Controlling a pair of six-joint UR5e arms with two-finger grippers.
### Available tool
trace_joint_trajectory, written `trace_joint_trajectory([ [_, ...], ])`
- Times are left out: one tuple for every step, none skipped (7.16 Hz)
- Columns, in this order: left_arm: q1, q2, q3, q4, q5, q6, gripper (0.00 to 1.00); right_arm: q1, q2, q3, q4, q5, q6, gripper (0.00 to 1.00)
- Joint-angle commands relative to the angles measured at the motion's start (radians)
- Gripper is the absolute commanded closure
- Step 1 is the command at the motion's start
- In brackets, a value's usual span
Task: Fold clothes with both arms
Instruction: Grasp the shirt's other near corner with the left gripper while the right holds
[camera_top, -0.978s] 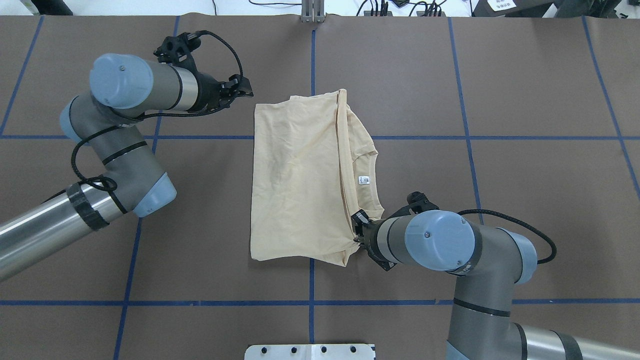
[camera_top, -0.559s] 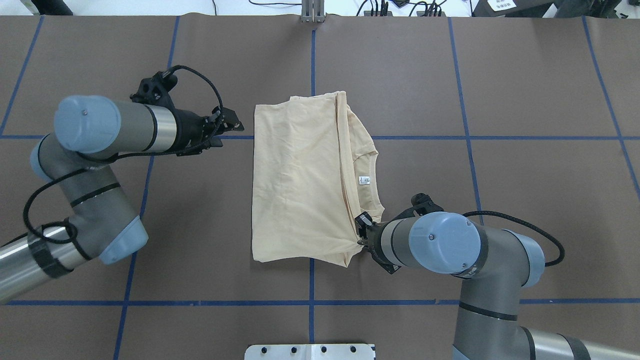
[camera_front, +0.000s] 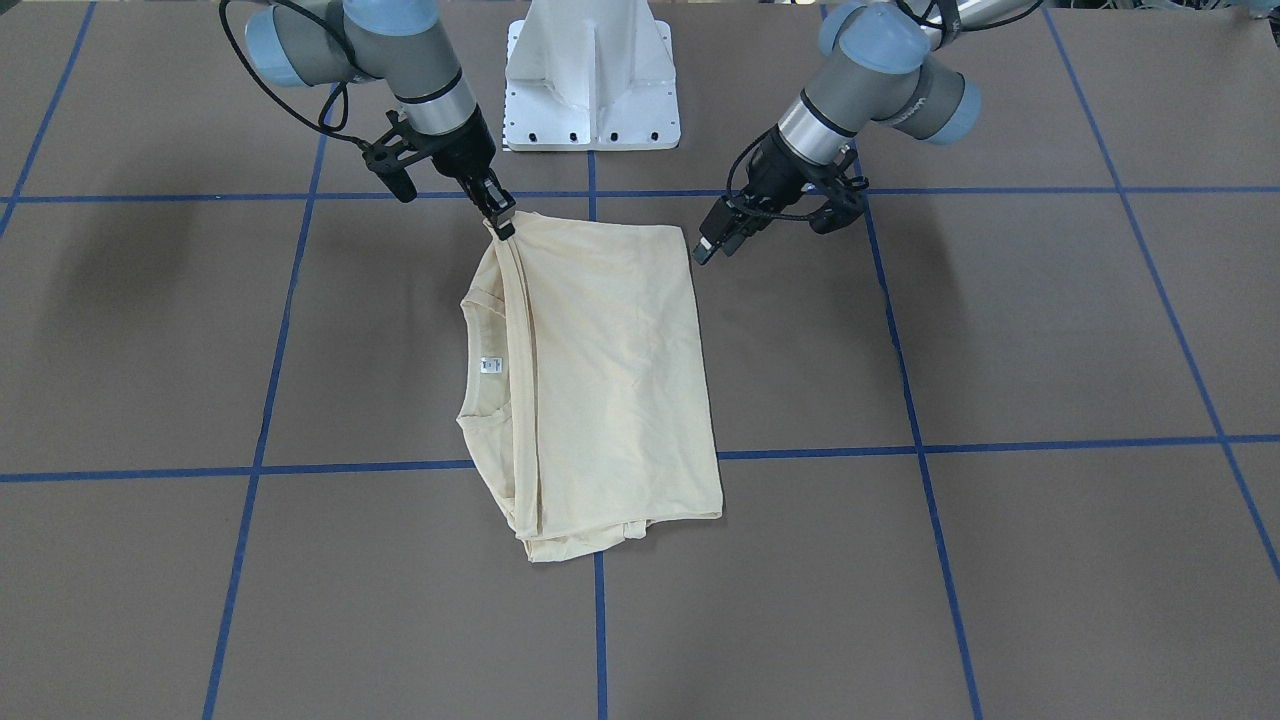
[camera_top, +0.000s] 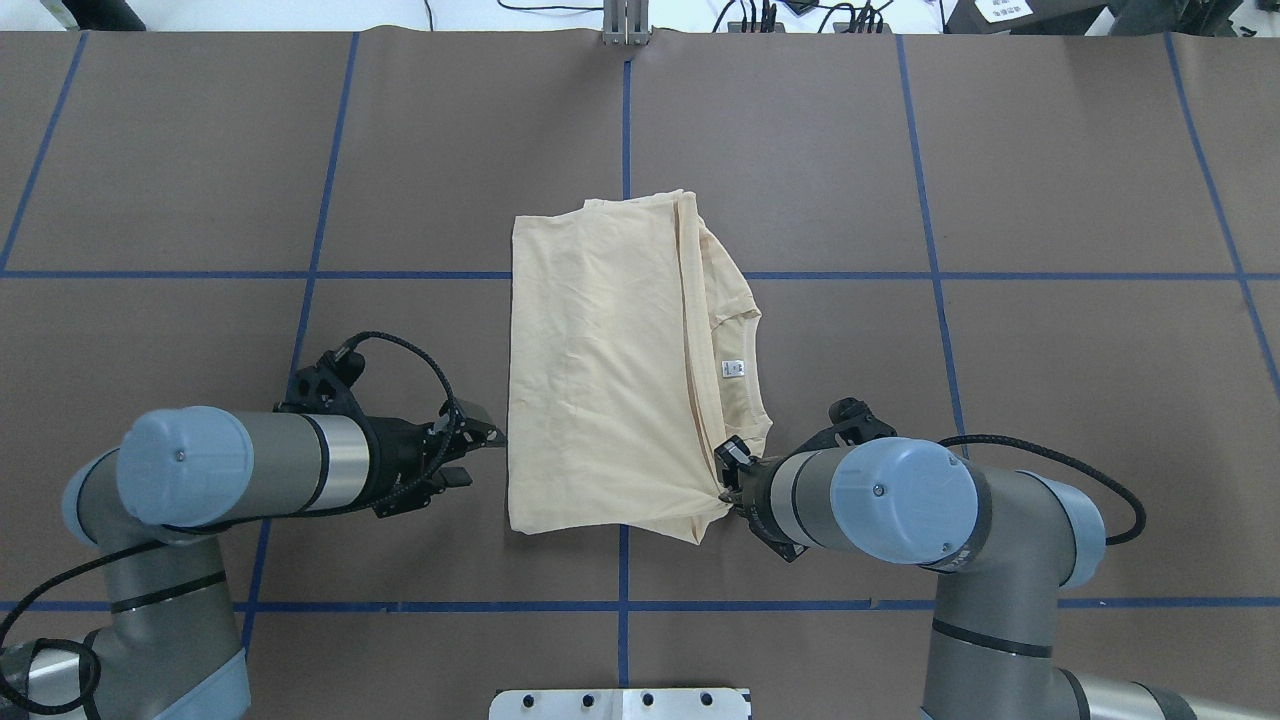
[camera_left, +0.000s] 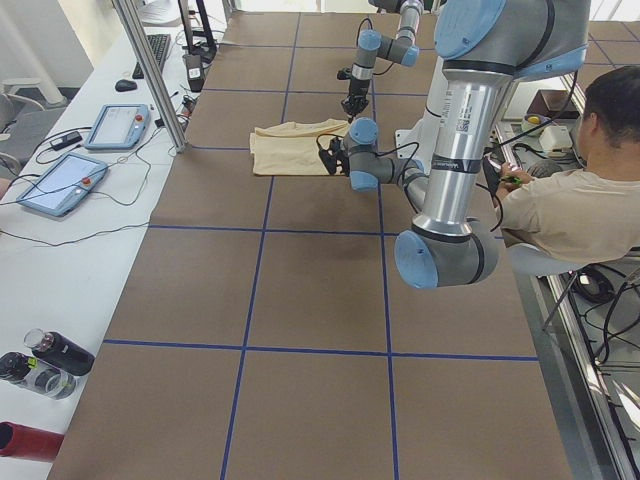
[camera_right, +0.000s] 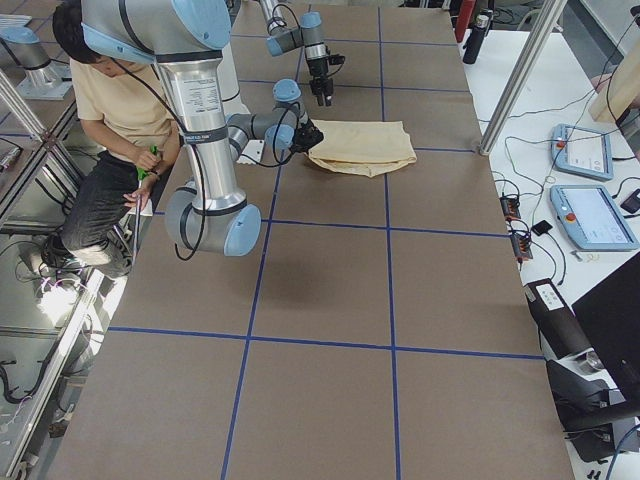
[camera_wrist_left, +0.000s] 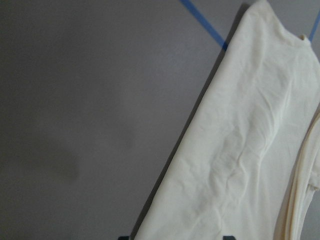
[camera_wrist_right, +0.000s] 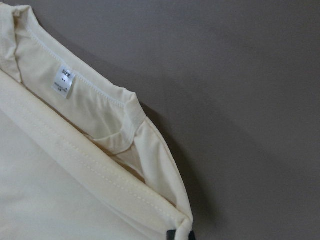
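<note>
The clothes, one pale cream-yellow shirt (camera_top: 600, 370), lie folded into a long rectangle mid-table, with the ribbed neck and white label (camera_top: 733, 368) showing along their right side. My right gripper (camera_top: 722, 482) is shut on the shirt's near right corner (camera_front: 503, 225); the right wrist view shows that corner (camera_wrist_right: 180, 220) pinched at the bottom edge. My left gripper (camera_top: 478, 457) hangs open just off the shirt's near left edge (camera_front: 705, 247). In the left wrist view the shirt's edge (camera_wrist_left: 240, 150) runs between the spread fingertips.
The white pedestal base (camera_front: 592, 80) stands at the table's near edge between the arms. A seated person (camera_left: 570, 200) is beside the robot. Tablets (camera_left: 60, 180) and bottles (camera_left: 50, 360) lie on a side bench. Blue tape lines cross the brown tabletop.
My left arm has swung from the shirt's far left corner back to its near left edge. The right gripper kept its hold on the corner and shifted slightly.
</note>
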Motion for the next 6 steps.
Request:
trace_joint_trajectory([
  [0.071,-0.017,0.011,0.018,0.031,-0.041,0.36,-0.001,-0.001,0.001,0.0,0.0,0.0,1.0],
  [0.076,-0.02,0.014,0.019,0.031,-0.041,0.37,-0.001,-0.001,0.001,0.0,0.0,0.0,1.0],
  [0.08,-0.02,0.015,0.02,0.031,-0.041,0.4,-0.001,-0.001,0.001,0.0,0.0,0.0,1.0],
  [0.089,-0.019,0.017,0.02,0.033,-0.043,0.42,-0.001,-0.001,0.001,0.0,0.0,0.0,1.0],
  [0.103,-0.019,0.018,0.02,0.033,-0.046,0.45,-0.001,-0.001,0.001,0.0,0.0,0.0,1.0],
  [0.106,-0.019,0.023,0.02,0.033,-0.047,0.47,-0.001,-0.001,0.001,0.002,0.0,0.0,1.0],
])
